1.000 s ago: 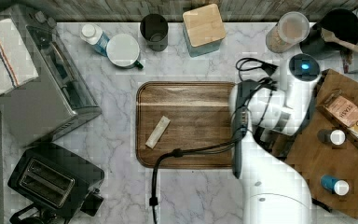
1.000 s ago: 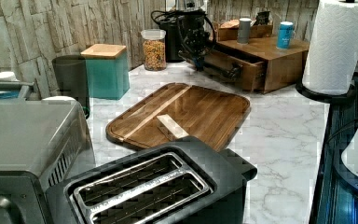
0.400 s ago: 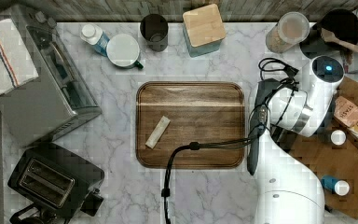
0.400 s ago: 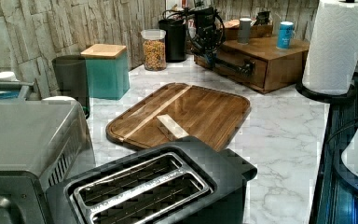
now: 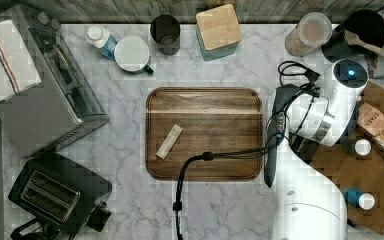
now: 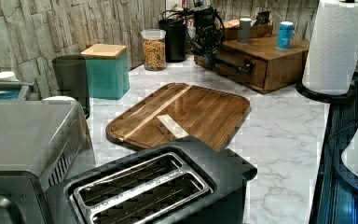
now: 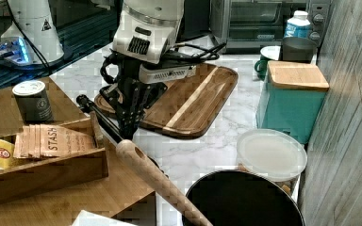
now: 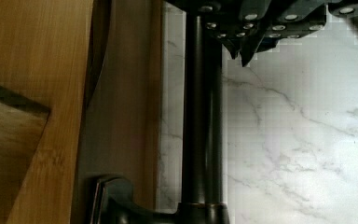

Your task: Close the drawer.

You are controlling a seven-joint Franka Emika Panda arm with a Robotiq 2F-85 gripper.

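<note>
At the right side of the table [image 5: 220, 210] in the top view, the drawer [image 6: 240, 63] is now sitting pushed into its wooden chest [image 6: 279, 56], whereas a second ago it was standing well out over the marble and a moment later only slightly proud. In the left view its front is looking flush with the chest face, so the closing is probably done or needing only a last nudge; a thin shadowed gap in the wrist view is leaving that uncertain. The jaws are looking pressed together with nothing between them, resting just beside the dark bar handle [image 8: 203, 116] on its marble side, apparently having been pushing it rather than gripping it. The arm [image 5: 310, 117] has been travelling with the drawer, away from the cutting board [image 5: 205, 120]. Open room is lying behind the jaws: a bare marble strip is running between the handle and the board's near edge, so backing off that way is looking easy. Tighter spots are the black cable [image 5: 220, 156] trailing across the board's corner, and the wooden spoon [image 7: 155, 179] angling up close to the handle's end in the right view.
</note>
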